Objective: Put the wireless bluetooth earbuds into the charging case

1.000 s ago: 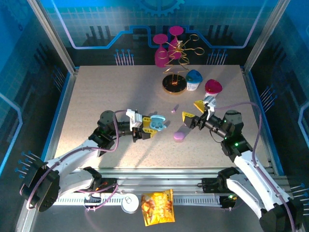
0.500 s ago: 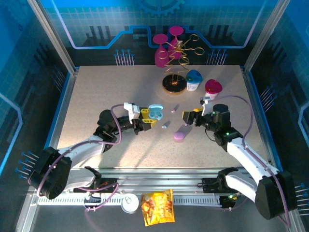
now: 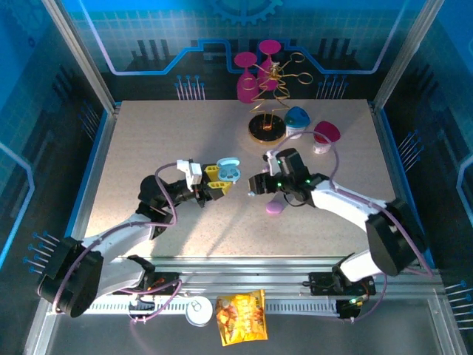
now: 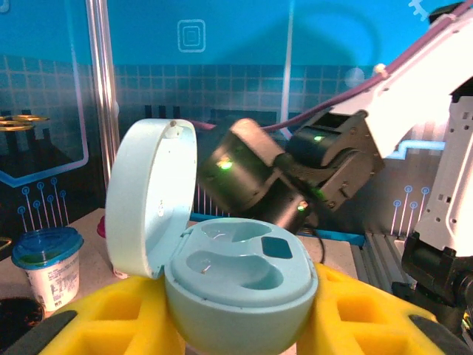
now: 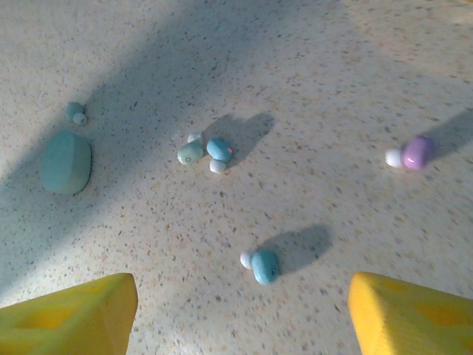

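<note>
Charging case (image 4: pixel 236 288) upright, lid (image 4: pixel 148 200) swung up at picture-left, clamped btw left gripper (image 3: pixel 216 180) pads. Right gripper (image 5: pixel 240 310) fingers wide apart above pale blue earbud (image 5: pixel 264 266), white tip leftward.

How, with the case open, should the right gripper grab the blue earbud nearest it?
Pinch the earbud by its rounded blue body, not the white tip, from straight above: it lies flat with bare table either side for the open right gripper.
</note>
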